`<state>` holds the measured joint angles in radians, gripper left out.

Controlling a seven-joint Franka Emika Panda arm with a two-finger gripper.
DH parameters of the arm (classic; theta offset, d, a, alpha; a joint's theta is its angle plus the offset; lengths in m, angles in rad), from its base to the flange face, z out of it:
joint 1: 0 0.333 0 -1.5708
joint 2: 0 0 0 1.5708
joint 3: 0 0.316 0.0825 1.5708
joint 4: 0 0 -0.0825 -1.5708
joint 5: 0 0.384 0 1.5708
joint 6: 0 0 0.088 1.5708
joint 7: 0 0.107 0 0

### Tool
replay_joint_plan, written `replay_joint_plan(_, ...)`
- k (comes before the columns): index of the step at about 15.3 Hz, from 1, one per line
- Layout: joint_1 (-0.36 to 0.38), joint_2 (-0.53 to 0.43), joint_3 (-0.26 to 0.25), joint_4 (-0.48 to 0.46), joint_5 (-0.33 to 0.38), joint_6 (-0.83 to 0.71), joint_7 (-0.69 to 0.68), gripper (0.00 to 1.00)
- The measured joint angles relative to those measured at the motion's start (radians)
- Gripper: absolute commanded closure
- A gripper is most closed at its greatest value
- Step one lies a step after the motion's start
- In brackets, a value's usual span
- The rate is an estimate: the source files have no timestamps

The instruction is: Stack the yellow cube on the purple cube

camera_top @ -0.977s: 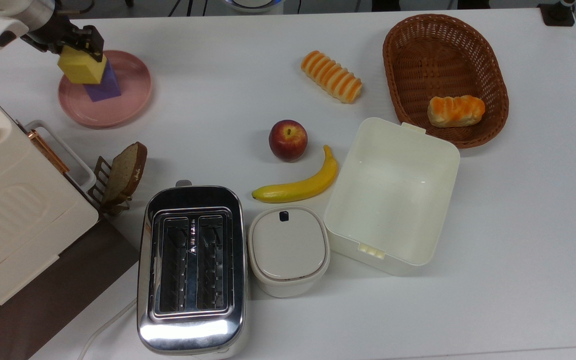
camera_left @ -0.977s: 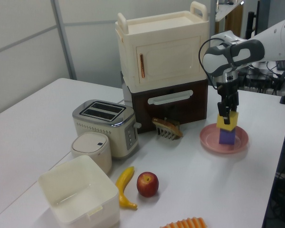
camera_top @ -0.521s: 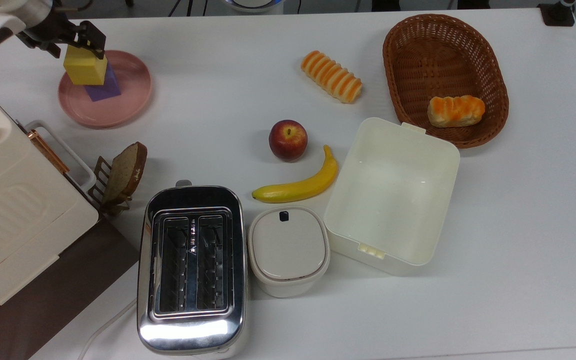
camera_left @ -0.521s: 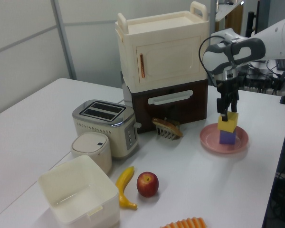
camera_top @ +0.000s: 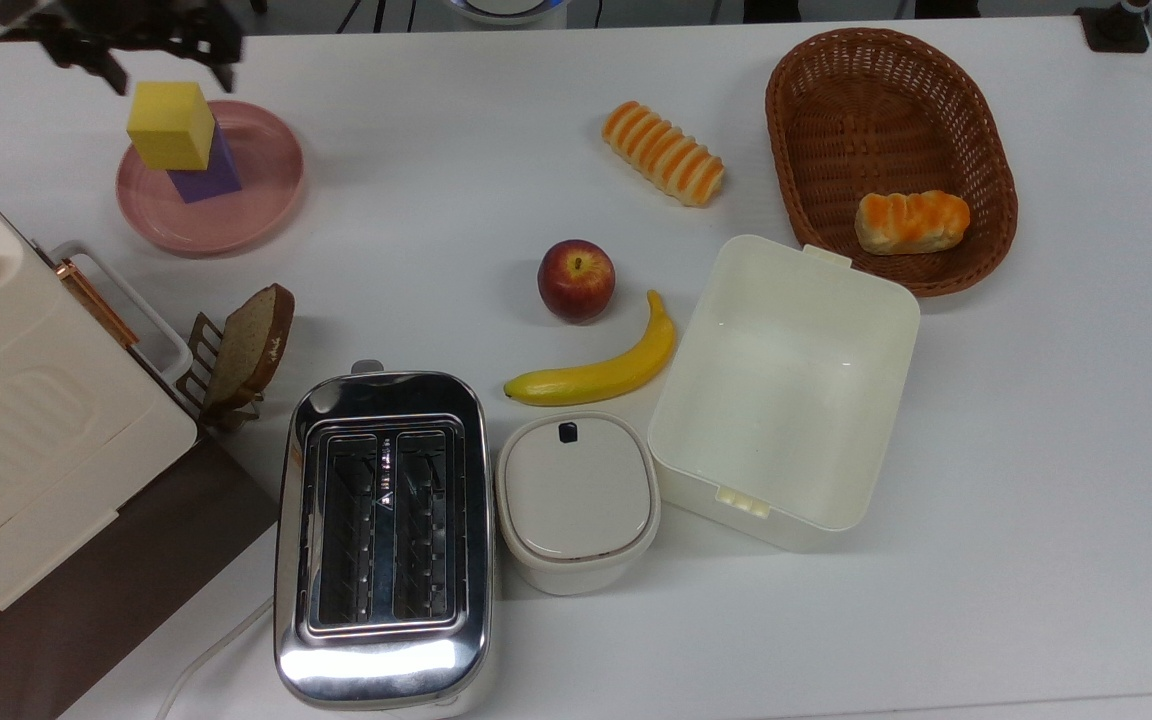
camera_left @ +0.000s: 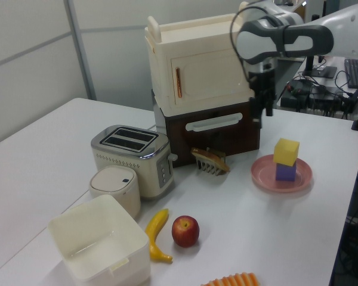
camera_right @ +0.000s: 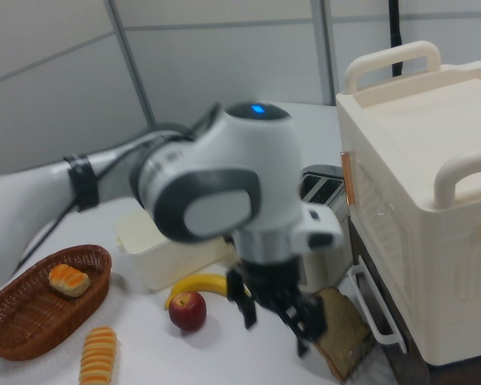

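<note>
Already we see the yellow cube (camera_top: 172,123) resting squarely atop the purple cube (camera_top: 208,175) on the pink plate (camera_top: 256,210), while the gripper (camera_top: 168,68), fingers spread wide and empty, hangs above.

Top view looking straight down on the whole white table (camera_top: 1036,450), left view lower and farther back at a table corner, facing the cream cabinet (camera_left: 200,62), right view close behind the arm, all three sharing the toaster (camera_top: 383,535) and banana (camera_left: 156,233)
</note>
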<state>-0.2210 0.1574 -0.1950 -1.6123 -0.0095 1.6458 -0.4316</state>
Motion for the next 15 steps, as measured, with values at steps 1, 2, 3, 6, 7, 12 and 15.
replay_joint_plan(1, 0.041, -0.004, 0.001, 0.010, 0.000, -0.011, 0.040, 0.00)
replay_joint_plan(2, 0.079, -0.010, 0.002, 0.016, 0.000, -0.018, 0.076, 0.00)
replay_joint_plan(3, 0.115, -0.017, 0.003, 0.021, 0.000, -0.022, 0.112, 0.00)
replay_joint_plan(6, 0.234, -0.034, 0.007, 0.047, 0.000, -0.049, 0.218, 0.00)
replay_joint_plan(7, 0.283, -0.037, 0.008, 0.052, 0.000, -0.059, 0.240, 0.00)
replay_joint_plan(12, 0.387, -0.037, 0.009, 0.055, 0.001, -0.064, 0.336, 0.00)
replay_joint_plan(15, 0.409, -0.037, 0.009, 0.066, 0.001, -0.064, 0.427, 0.00)
